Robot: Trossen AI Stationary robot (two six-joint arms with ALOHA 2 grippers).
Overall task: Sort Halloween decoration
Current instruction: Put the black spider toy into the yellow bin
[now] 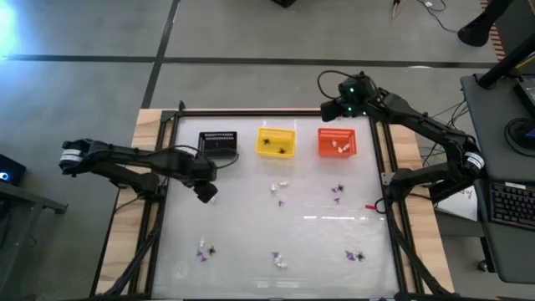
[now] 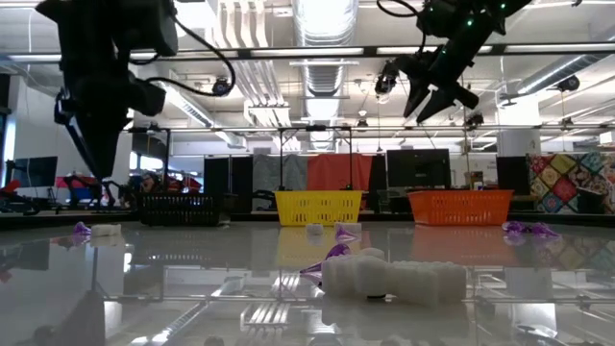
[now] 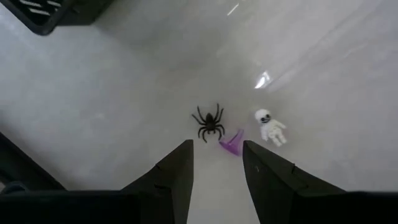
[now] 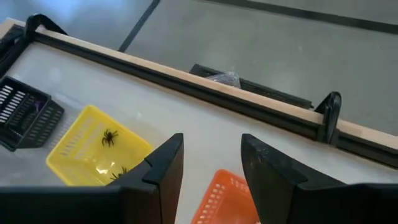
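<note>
High view: three baskets in a row near 12 o'clock on the table (image 1: 251, 201) — black basket (image 1: 218, 144) at 11, yellow basket (image 1: 275, 141) at 12, orange basket (image 1: 337, 141) at 1. Tiny Halloween decoration (image 1: 279, 187) bits all over the middle and down by 6 o'clock. Two black spiders in the yellow basket, white bits in the orange one. Left gripper (image 1: 206, 194) at 9 o'clock, low over the table, fingers spread, nothing in them. Just ahead of it: a black spider (image 3: 209, 122), a purple piece (image 3: 232, 144), a little white skeleton (image 3: 270, 126). Right gripper (image 1: 331, 109) up high at 1 o'clock by the orange basket, fingers spread, empty.
</note>
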